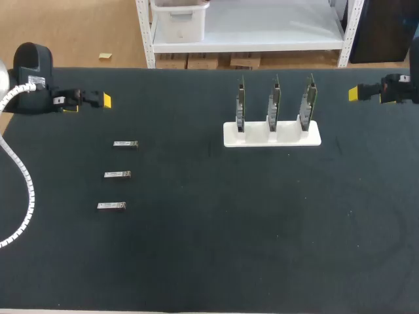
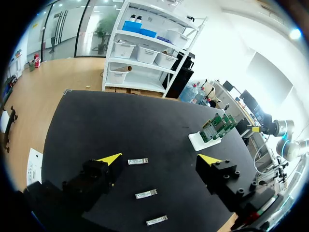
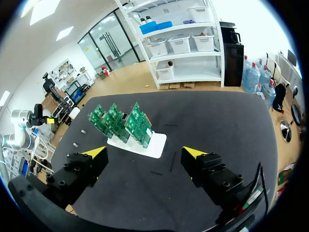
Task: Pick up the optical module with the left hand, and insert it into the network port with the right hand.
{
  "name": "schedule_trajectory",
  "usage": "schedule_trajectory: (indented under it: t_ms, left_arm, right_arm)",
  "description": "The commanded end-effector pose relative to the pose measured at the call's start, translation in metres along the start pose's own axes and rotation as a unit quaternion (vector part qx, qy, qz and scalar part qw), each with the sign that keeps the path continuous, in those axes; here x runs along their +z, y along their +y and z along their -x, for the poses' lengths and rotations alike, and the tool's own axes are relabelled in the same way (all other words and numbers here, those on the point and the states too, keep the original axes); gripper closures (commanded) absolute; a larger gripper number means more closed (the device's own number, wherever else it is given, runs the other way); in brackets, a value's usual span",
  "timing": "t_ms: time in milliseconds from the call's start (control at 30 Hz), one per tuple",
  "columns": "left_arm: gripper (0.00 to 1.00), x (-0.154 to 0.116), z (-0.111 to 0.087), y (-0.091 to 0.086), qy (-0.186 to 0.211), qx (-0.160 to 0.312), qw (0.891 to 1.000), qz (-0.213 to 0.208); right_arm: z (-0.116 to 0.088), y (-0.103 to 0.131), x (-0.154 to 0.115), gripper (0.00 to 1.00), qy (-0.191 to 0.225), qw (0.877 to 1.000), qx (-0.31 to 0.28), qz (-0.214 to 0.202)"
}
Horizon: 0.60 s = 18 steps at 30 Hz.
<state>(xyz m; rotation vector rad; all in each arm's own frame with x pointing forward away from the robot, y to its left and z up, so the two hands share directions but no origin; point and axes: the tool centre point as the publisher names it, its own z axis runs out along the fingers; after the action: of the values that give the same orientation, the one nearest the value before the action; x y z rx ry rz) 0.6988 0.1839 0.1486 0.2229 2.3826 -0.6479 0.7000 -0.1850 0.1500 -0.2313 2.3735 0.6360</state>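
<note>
Tabletop (image 1: 209, 261): left tool (image 1: 105, 100) perhaps near edge.

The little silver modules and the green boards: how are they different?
The silver modules lie flat on the table; the green boards stand upright in a white holder. The modules are small and slim; the boards are much bigger. The modules sit on the left side; the boards on the right. Both come in threes.

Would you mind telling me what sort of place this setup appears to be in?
Probably a robotics test bench for network-hardware assembly: a black-covered table holds three optical modules in a column and a white stand carrying three upright green circuit boards.
</note>
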Motion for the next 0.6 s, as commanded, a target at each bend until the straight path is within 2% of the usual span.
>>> schedule_trajectory:
  t_ms: [33, 133, 200, 300, 367, 500, 567, 600]
  left_arm:
    - [0.0, 0.001, 0.003, 0.004, 0.012, -0.008, 1.0, -0.006]
    - [0.0, 0.001, 0.006, 0.007, 0.019, -0.009, 1.0, -0.009]
    - [0.0, 0.001, 0.01, 0.008, 0.019, 0.007, 1.0, -0.005]
    - [0.0, 0.001, 0.019, 0.01, 0.016, 0.043, 0.999, 0.012]
    - [0.0, 0.002, 0.026, 0.013, 0.025, 0.083, 0.996, 0.015]
    - [0.0, 0.004, 0.036, 0.021, 0.058, 0.131, 0.99, 0.0]
    - [0.0, 0.006, 0.04, 0.025, 0.089, 0.144, 0.985, -0.033]
    - [0.0, 0.006, 0.043, 0.027, 0.103, 0.157, 0.982, -0.037]
  right_arm:
    - [0.0, 0.0, 0.0, 0.0, 0.0, 1.0, 0.0, 0.0]
    - [0.0, 0.0, 0.0, 0.0, 0.0, 1.0, 0.0, 0.0]
    - [0.0, 0.0, 0.0, 0.0, 0.0, 1.0, 0.0, 0.0]
    - [0.0, 0.0, 0.0, 0.0, 0.0, 1.0, 0.0, 0.0]
    - [0.0, 0.0, 0.0, 0.0, 0.0, 1.0, 0.0, 0.0]
    - [0.0, 0.0, 0.0, 0.0, 0.0, 1.0, 0.0, 0.0]
    - [0.0, 0.0, 0.0, 0.0, 0.0, 1.0, 0.0, 0.0]
    - [0.0, 0.0, 0.0, 0.0, 0.0, 1.0, 0.0, 0.0]
